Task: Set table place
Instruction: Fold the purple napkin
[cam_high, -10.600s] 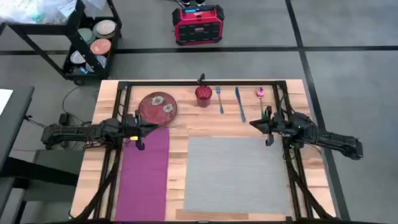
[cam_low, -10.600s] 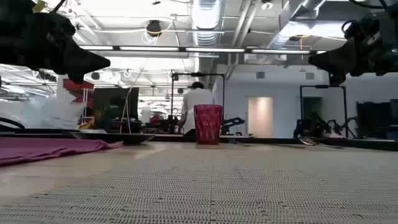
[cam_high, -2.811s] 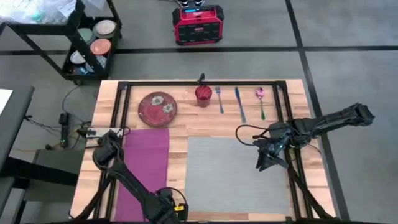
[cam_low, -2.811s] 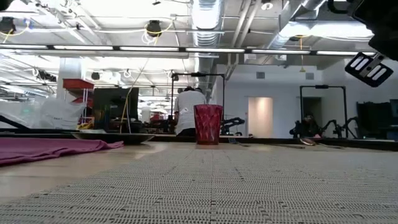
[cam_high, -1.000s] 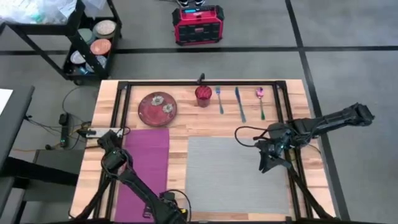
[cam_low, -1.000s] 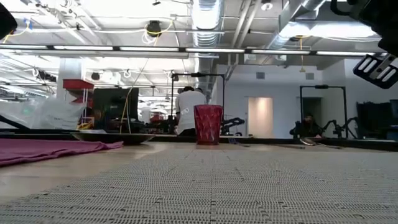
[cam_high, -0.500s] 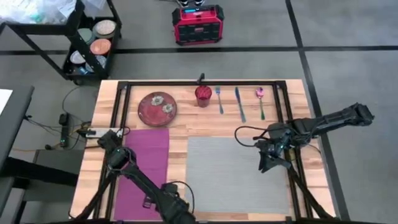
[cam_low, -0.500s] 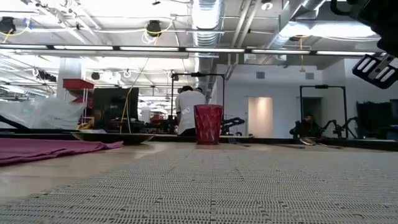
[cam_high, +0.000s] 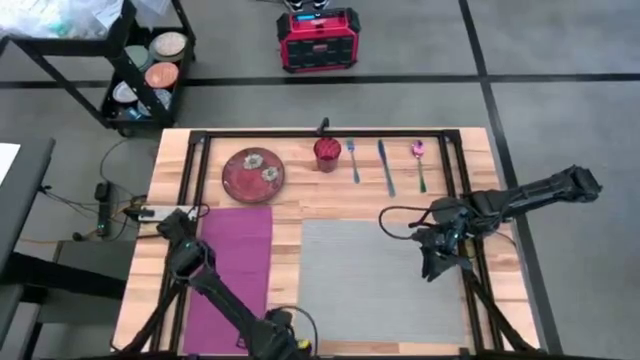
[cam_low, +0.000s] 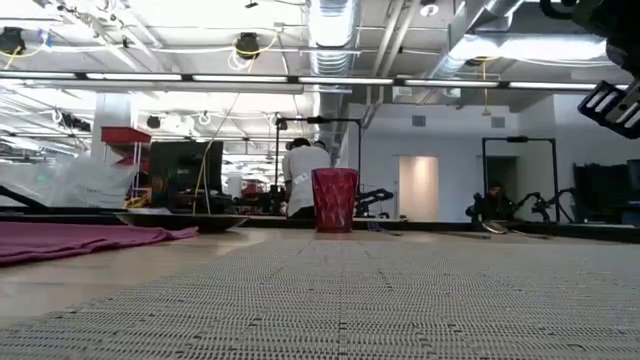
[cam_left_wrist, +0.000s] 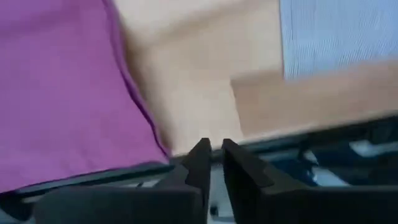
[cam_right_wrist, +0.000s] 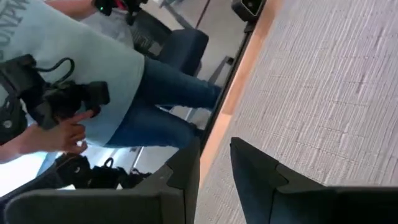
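Note:
The grey placemat (cam_high: 380, 280) lies flat on the wooden table (cam_high: 290, 205), with a magenta napkin (cam_high: 235, 275) on its left. Along the far side stand a red plate (cam_high: 253, 174), a red cup (cam_high: 327, 153), a fork (cam_high: 353, 160), a knife (cam_high: 386, 167) and a spoon (cam_high: 420, 165). My right gripper (cam_high: 430, 268) hovers above the placemat's right part (cam_right_wrist: 323, 93), fingers close together, nothing between them. My left gripper (cam_high: 280, 345) is at the table's near edge between napkin (cam_left_wrist: 62, 87) and placemat (cam_left_wrist: 336, 31), fingers (cam_left_wrist: 199, 158) nearly together and empty.
A black shelf cart (cam_high: 140, 70) with bowls stands beyond the far left corner, and a red box (cam_high: 318, 40) sits on the floor behind the table. A person (cam_right_wrist: 93, 81) stands beside the table in the right wrist view. The black frame (cam_left_wrist: 298, 146) runs along the near edge.
My left gripper has shifted a little toward the table's right edge along the near edge. My right gripper has drifted slightly toward the near edge over the placemat. Nothing on the table has moved.

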